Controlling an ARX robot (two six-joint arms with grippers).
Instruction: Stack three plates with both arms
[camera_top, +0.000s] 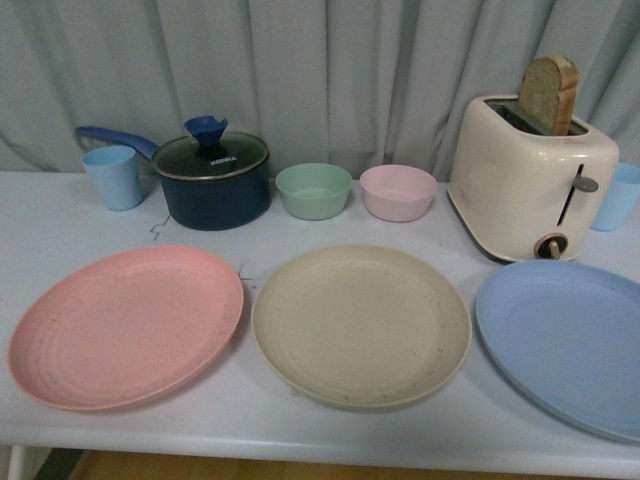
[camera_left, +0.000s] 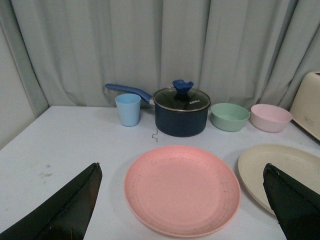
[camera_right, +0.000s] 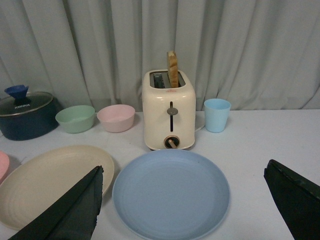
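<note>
Three large plates lie side by side in a row along the front of the table. The pink plate (camera_top: 128, 325) is at the left, the beige plate (camera_top: 361, 323) in the middle, the light blue plate (camera_top: 570, 340) at the right, partly cut off by the frame edge. None overlap. Neither arm shows in the front view. My left gripper (camera_left: 182, 200) is open and empty, raised above the pink plate (camera_left: 182, 189). The beige plate (camera_left: 280, 172) lies beside it. My right gripper (camera_right: 182, 200) is open and empty above the light blue plate (camera_right: 171, 192). The beige plate (camera_right: 50, 182) lies beside that.
Behind the plates stand a light blue cup (camera_top: 113, 176), a dark blue lidded saucepan (camera_top: 212, 180), a small green bowl (camera_top: 313, 190), a small pink bowl (camera_top: 398, 192), a cream toaster (camera_top: 530, 180) holding a slice of toast, and another blue cup (camera_top: 620, 196). A grey curtain hangs behind.
</note>
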